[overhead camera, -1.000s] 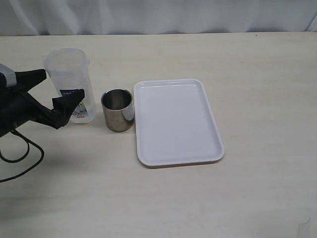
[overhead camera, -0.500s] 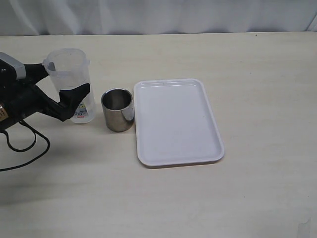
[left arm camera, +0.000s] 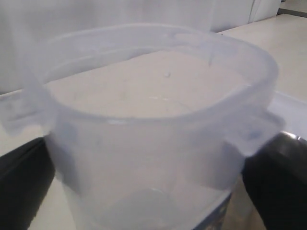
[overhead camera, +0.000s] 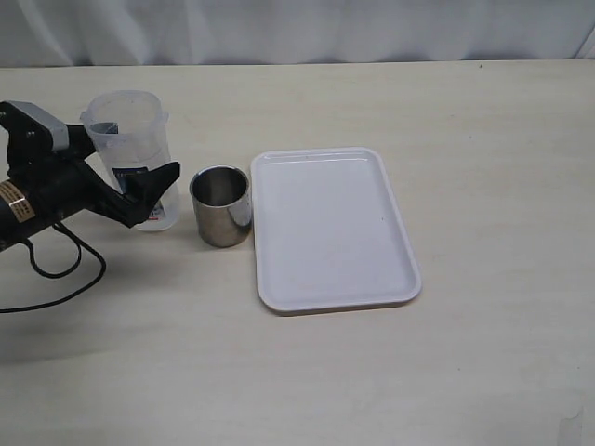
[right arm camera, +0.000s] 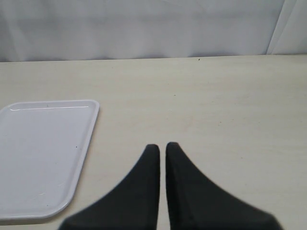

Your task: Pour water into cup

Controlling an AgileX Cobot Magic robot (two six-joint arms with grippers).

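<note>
The steel cup point(overhead camera: 221, 206) stands upright on the table, just left of the white tray. The tall translucent plastic container point(overhead camera: 130, 139) with a blue-green label stands to the cup's left. My left gripper point(overhead camera: 138, 160) is open and straddles the container, one black finger behind it and one in front. In the left wrist view the container point(left arm camera: 153, 120) fills the frame, with a finger point(left arm camera: 24, 187) on each side of it; I cannot tell whether they touch it. My right gripper point(right arm camera: 162, 146) is shut and empty above bare table, out of the exterior view.
A white rectangular tray point(overhead camera: 335, 228) lies empty right of the cup and also shows in the right wrist view point(right arm camera: 38, 153). A black cable point(overhead camera: 56, 269) loops on the table under my left arm. A white curtain hangs behind the table's far edge.
My left gripper has moved to the right, bringing its open fingers around the plastic container. The container, cup and tray have not moved.
</note>
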